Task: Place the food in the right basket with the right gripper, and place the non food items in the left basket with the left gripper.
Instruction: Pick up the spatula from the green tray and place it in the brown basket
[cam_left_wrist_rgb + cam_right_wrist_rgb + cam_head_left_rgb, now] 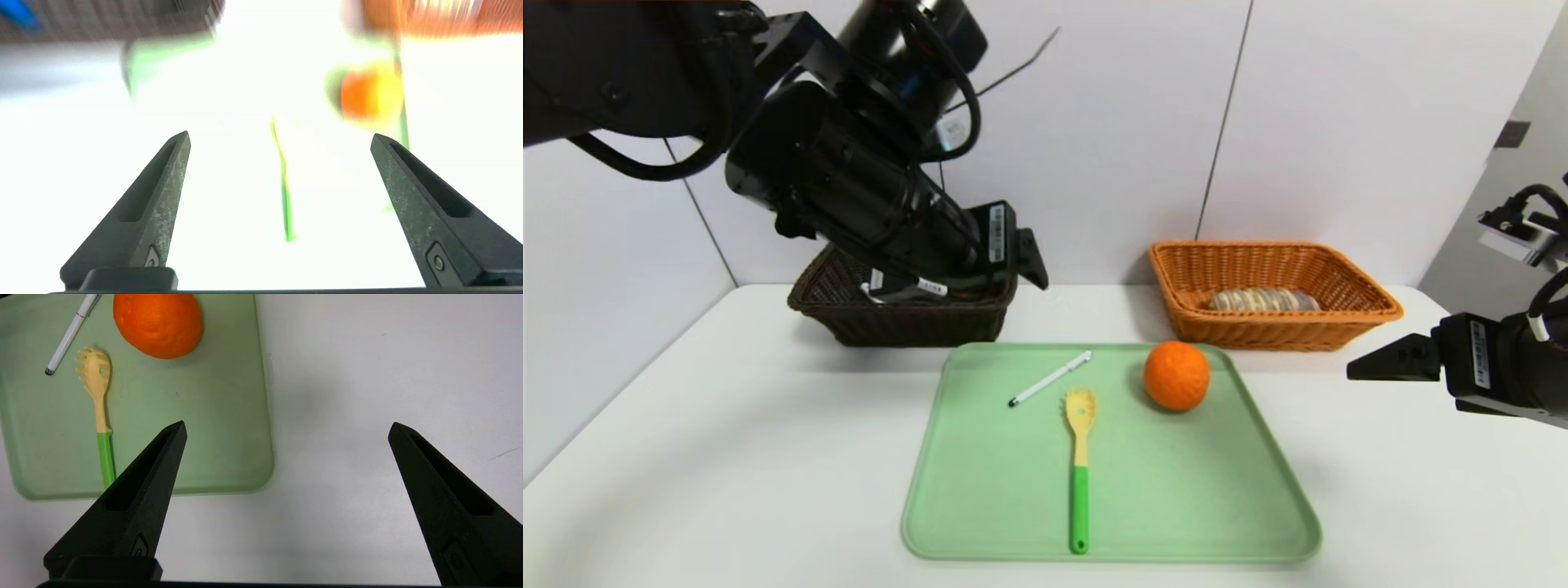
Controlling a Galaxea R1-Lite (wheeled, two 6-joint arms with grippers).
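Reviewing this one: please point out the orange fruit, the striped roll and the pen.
Orange fruit (1176,376): head view, middle of its rounded front.
Striped roll (1262,300): head view, middle of the side showing inside the basket.
Pen (66,343): right wrist view, on its white barrel.

A pale green tray (1192,490) — on a white tabletop (727,457).

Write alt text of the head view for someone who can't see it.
The open left gripper is at the dark brown basket; the right gripper waits at far right. A green tray holds a white pen, a pasta spoon and an orange. A striped roll lies in the orange-tan basket.
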